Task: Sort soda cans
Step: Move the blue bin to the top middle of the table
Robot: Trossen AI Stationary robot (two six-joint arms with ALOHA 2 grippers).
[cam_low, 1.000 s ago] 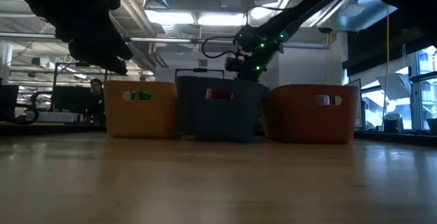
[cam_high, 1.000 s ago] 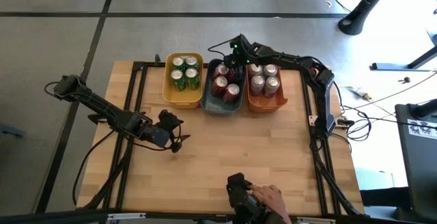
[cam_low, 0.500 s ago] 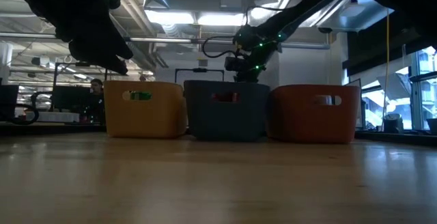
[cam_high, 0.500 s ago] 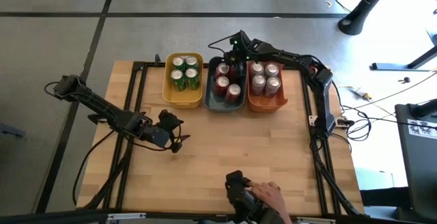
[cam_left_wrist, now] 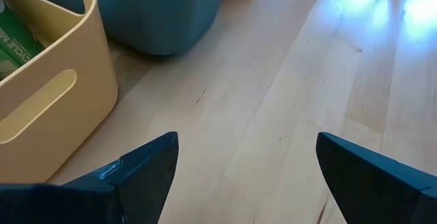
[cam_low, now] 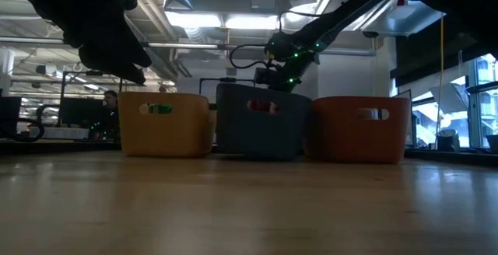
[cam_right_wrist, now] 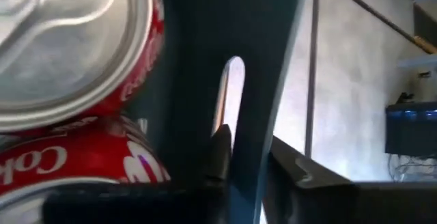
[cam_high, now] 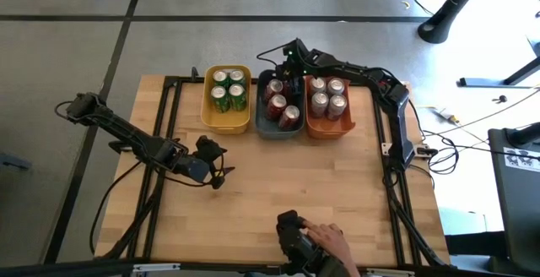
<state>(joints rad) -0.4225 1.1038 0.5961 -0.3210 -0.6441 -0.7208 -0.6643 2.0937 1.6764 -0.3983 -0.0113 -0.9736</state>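
Note:
Three bins stand side by side at the table's far edge. The yellow bin [cam_high: 207,118] holds green soda cans [cam_high: 228,91], the blue-grey bin [cam_high: 262,130] holds red cans [cam_high: 281,104], and the orange bin [cam_high: 342,130] holds silver cans [cam_high: 327,95]. My right gripper [cam_high: 291,66] is at the blue-grey bin's far wall, shut on it, with red cans [cam_right_wrist: 75,46] right beside it. My left gripper [cam_high: 221,174] hangs open over bare wood at the left, in front of the yellow bin [cam_left_wrist: 48,101]. My right gripper has the blue-grey bin's far wall [cam_right_wrist: 249,138] between its fingers, just below the handle slot [cam_right_wrist: 232,80]. One finger [cam_right_wrist: 218,152] is inside the bin and the other [cam_right_wrist: 293,166] outside. The fingers slant down from the table's far side. The bin [cam_low: 261,127] rests on the table.
A person's hand [cam_high: 325,241] holds a dark device at the table's near edge. Black frame rails [cam_high: 169,125] run along both sides of the table. Bare wood [cam_high: 295,184] lies between the bins and the near edge.
My right gripper has shifted slightly at the far edge, taking the blue-grey bin with it. The bin, skewed a second ago, has turned straight and now stands closer to the orange bin.

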